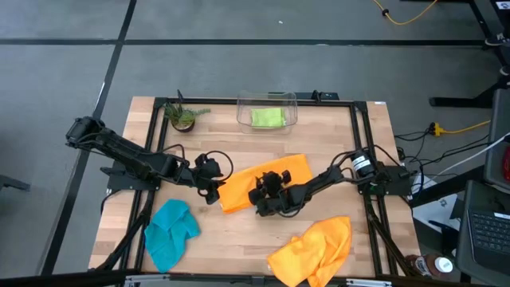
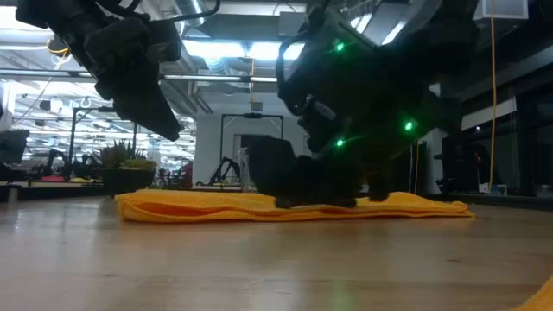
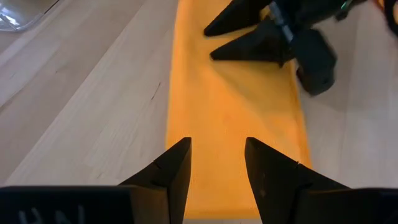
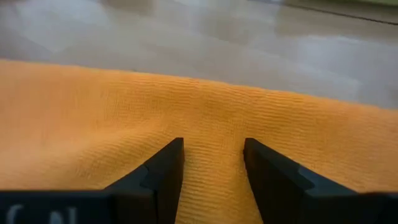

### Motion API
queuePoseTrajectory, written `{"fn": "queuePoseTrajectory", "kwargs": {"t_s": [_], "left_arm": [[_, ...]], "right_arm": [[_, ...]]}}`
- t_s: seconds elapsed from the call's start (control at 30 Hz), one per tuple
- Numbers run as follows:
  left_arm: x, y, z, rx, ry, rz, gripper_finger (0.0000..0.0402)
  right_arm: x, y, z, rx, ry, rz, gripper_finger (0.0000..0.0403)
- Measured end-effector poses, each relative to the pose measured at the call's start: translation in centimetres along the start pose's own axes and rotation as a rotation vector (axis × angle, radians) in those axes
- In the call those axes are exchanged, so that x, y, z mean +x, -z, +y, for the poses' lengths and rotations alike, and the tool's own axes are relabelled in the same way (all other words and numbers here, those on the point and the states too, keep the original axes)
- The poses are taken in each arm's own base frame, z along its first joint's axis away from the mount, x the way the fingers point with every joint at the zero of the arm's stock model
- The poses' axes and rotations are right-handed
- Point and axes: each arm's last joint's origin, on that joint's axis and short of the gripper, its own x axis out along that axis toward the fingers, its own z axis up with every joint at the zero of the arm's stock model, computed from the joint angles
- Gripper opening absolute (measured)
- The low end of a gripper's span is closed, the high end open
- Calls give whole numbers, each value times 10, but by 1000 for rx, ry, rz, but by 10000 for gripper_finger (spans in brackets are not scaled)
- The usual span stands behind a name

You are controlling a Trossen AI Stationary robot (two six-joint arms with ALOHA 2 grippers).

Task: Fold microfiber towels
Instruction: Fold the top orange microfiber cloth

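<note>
Both tools meet over the folded orange towel at mid-surface.

The right tool (image 1: 265,194), fingers parted, presses on the folded orange towel (image 1: 275,174); the left tool (image 1: 210,190), also parted, hovers at its 9 o'clock end, well clear. Teal towel (image 1: 170,229) at 7 o'clock, crumpled orange towel (image 1: 315,249) at 5, green towel (image 1: 268,117) in the bin (image 1: 241,105) at 12.

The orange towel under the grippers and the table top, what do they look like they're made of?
Orange towel: soft knit cloth, likely microfiber; fine ribbed weave, matte, lies limp in gentle folds. Table top: pale wood or wood-look laminate; plank lines and grain show, with a slight sheen.
</note>
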Motion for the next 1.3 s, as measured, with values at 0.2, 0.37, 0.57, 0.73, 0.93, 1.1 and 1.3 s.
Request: {"fn": "queuePoseTrajectory", "kwargs": {"t_s": [0.2,0.37,0.57,0.73,0.93,1.1,1.3], "left_arm": [[0,0,0,-1,2,-2,144],[0,-1,0,-4,4,-6,144],[0,-1,-1,-5,6,-7,144],[0,-1,-1,-4,8,-5,144],[0,-1,-1,-4,9,-4,144],[0,-1,-1,-4,9,-4,144],[0,-1,-1,-7,13,-9,144]], "right_arm": [[6,7,14,-266,-193,68,173],[13,-4,29,-493,-580,140,173],[37,-21,22,-709,-890,157,173],[60,-35,8,-782,-1080,170,173],[76,-44,-8,-734,-1248,276,173],[71,-57,-9,-704,-1263,289,173],[40,-96,-10,-712,-1169,282,173]]}}
